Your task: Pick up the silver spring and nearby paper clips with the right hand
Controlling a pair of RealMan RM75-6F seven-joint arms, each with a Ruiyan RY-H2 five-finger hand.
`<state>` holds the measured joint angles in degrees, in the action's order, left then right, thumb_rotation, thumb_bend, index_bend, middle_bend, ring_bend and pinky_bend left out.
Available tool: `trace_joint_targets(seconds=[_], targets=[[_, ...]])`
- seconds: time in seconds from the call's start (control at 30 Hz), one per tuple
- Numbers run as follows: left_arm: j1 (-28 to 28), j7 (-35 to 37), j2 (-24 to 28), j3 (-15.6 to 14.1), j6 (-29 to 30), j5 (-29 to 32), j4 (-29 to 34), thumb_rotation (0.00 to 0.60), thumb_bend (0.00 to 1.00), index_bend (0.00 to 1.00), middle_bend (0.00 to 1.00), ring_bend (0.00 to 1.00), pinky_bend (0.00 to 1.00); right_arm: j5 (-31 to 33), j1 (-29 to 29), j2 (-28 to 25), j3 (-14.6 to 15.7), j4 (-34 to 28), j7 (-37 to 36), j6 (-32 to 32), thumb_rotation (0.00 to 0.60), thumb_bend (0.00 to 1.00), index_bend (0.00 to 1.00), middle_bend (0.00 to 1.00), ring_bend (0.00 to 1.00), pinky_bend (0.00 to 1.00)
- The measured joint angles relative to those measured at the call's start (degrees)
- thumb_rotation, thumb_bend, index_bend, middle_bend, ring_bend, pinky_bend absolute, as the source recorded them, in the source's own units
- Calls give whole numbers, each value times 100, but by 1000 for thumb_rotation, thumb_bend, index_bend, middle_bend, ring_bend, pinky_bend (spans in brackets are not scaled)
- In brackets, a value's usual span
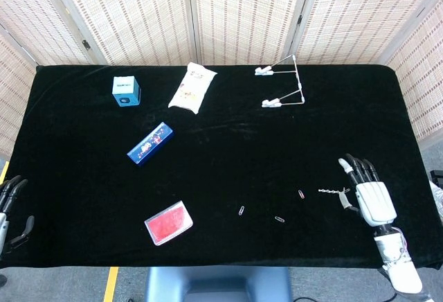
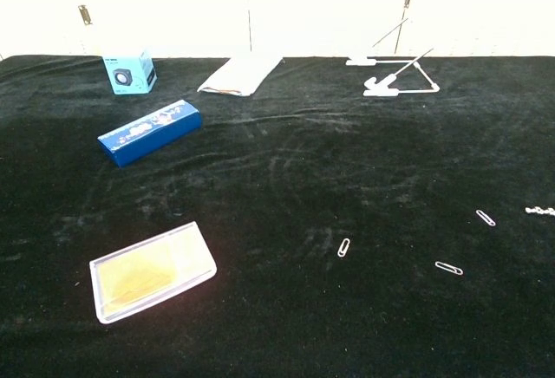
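The thin silver spring [image 1: 331,191] lies on the black cloth, also showing at the right edge of the chest view [image 2: 539,211]. My right hand [image 1: 370,194] sits just right of it, palm down with fingers spread and nothing in it. The spring's right end reaches the thumb; whether they touch I cannot tell. Three paper clips lie left of the spring: one close by [image 1: 301,194] [image 2: 486,218], one nearer the front [image 1: 279,219] [image 2: 448,268], one further left [image 1: 241,210] [image 2: 344,247]. My left hand [image 1: 8,208] hangs open at the table's left edge.
A red card pouch [image 1: 168,222] lies front left. A blue box [image 1: 150,143], a teal cube [image 1: 126,91], a white packet [image 1: 192,87] and a white wire stand [image 1: 284,84] sit further back. The table's front edge [image 1: 277,264] is near the clips.
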<state>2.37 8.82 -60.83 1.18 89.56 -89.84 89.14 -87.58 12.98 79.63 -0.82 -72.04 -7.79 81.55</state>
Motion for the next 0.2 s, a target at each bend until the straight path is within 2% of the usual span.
trace_joint_targets(seconds=[0.2], targets=[[62,-166,-37,17,-214,157,14,600,550,29,63,65,0,-390,-314,-773,260,-1189,828,505,600,450,0,0,0,0]])
